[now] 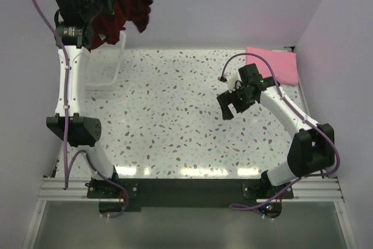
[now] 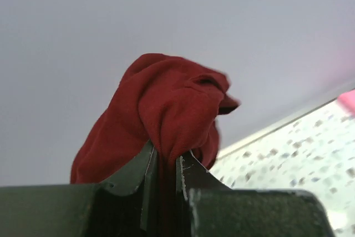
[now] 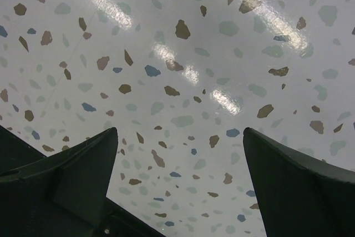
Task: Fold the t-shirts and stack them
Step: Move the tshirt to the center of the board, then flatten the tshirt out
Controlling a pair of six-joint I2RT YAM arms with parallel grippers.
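The left end effector (image 2: 166, 165) is clamped on a bunched maroon t-shirt (image 2: 172, 109). The cloth is heaped up above the grip against a pale wall (image 2: 83, 37). The speckled table (image 2: 288, 162) shows at lower right.

No text, label, brand, number or sign can be read in the top external, left wrist or right wrist view.
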